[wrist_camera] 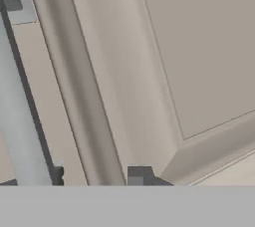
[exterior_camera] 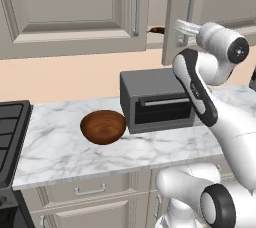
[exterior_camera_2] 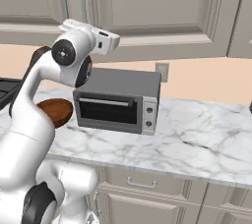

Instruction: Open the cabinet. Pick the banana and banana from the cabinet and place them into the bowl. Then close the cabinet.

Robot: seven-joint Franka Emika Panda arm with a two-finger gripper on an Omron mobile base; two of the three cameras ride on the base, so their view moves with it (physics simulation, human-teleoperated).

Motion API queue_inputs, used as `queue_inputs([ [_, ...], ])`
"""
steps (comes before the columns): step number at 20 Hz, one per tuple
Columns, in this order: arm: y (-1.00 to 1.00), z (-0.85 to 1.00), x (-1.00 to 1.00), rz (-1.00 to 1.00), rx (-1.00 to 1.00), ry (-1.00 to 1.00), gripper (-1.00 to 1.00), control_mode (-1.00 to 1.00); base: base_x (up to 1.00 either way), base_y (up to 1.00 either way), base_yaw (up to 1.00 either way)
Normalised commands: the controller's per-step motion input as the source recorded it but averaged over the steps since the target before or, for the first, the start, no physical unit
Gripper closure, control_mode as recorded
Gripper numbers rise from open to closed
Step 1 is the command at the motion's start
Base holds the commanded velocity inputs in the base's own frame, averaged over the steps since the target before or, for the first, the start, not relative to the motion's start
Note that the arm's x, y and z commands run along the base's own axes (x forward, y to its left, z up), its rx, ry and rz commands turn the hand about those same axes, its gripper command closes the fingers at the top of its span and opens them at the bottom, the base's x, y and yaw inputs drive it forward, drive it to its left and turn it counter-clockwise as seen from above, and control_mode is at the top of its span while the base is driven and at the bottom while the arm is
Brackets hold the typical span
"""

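The cabinet (exterior_camera: 65,2) hangs above the counter, its left door flat and its right door (exterior_camera: 175,37) swung a little outward. In the gap between the doors shows the dark brown end of a banana (exterior_camera: 157,30). The rest of the banana is hidden. My gripper (wrist_camera: 97,176) is pressed close to a door's recessed panel, its tips apart with nothing between them. The silver bar handle (wrist_camera: 22,136) runs just left of the left fingertip (wrist_camera: 57,175). The glossy brown bowl (exterior_camera: 103,126) sits empty on the marble counter, left of the oven.
A grey box oven (exterior_camera: 155,99) stands on the counter under the cabinet, below my arm. A black stove (exterior_camera: 10,132) lies at the counter's left end. Drawers and low doors (exterior_camera: 90,189) run under the marble top.
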Motion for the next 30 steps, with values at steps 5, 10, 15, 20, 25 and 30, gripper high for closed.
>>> queue_inputs([
  [5,-1.0,0.07,-0.57,0.08,0.15,-0.15,1.0,-1.0,0.0,0.0,0.0],
  [10,-1.0,-1.0,-0.4,0.19,0.1,-0.25,1.0,-1.0,0.0,0.0,0.0],
  [15,-0.85,-1.0,-0.7,0.23,0.03,-0.24,-1.0,-1.0,0.0,0.0,0.0],
  [20,-0.74,0.35,-0.58,0.08,0.22,-0.11,-1.0,-1.0,0.0,0.0,0.0],
  [25,-0.99,0.45,-1.0,0.11,0.28,-0.19,-1.0,-1.0,0.0,0.0,0.0],
  [30,-0.28,-0.51,-0.85,0.15,0.0,-0.1,-1.0,-1.0,0.0,0.0,0.0],
])
